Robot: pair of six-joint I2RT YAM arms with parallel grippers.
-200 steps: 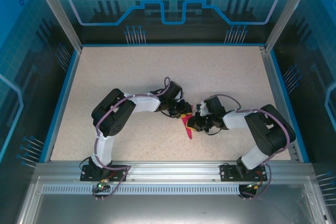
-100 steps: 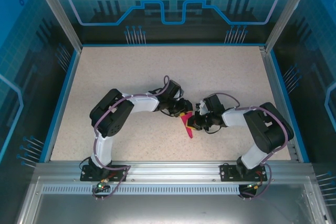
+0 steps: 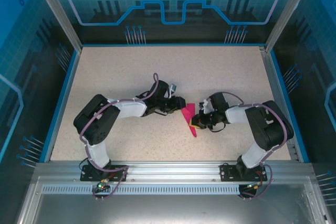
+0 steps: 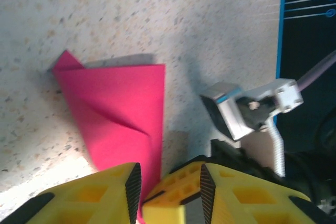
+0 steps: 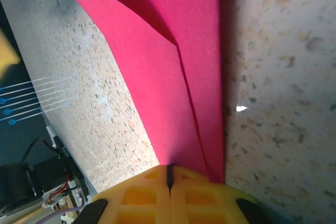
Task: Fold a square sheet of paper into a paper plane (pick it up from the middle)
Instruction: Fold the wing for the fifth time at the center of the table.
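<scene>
magenta and matte, the paper plane [image 3: 189,115] lies flat on the speckled desk [image 3: 131,72], between the 2 claws. from above, we see its long axis run from a wider end on the far side to a point aimed at the near edge, leaning slightly to the right.

the right claw [image 3: 197,123] sits against the plane's right long edge, about halfway down. in the right wrist view it is fully closed. its 2 yellow halves meet in a seam with the layered edge of the paper pinched in it, and the sheet stretches straight away from it.

the left claw [image 3: 179,103] is on the other side, just beside the far-left corner of the wide end. in the left wrist view its fingers [image 4: 105,192] stand a little apart with a slim gap between them. the paper narrows toward that gap, but we see it gripping nothing. a diagonal crease [image 4: 113,114] crosses the face of the paper there.

we judge that the coming move turns on this. the right claw anchors 1 long edge, so the free side lies toward the left claw. the left claw is the nearer one to the loose flap, and it would need to come in across the long axis, not along it.
</scene>
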